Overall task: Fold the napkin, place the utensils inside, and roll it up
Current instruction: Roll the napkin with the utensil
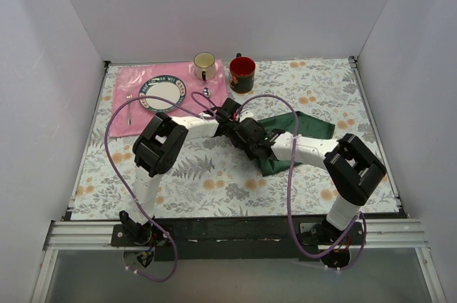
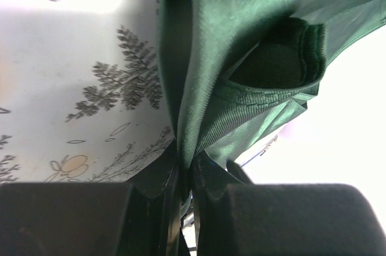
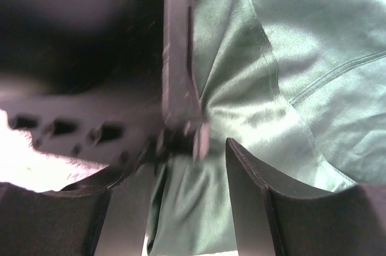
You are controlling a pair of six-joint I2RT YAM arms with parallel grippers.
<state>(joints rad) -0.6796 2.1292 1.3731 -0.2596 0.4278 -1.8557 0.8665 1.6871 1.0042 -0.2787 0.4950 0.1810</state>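
Evidently folding is only under way: the dark green napkin point(image 1: 303, 126) lies bunched right of the table's point(image 1: 214, 174) middle, one fold pinched tight in the left gripper point(image 2: 184, 171), the right gripper point(image 3: 175, 189) gaping over the cloth; utensils and rolling remain undone.

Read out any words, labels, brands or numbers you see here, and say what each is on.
Plate rim: pale marks that may be lettering, too small to read.
Cream mug, red mug, napkin: no text seen.
Nothing in any view can be read.
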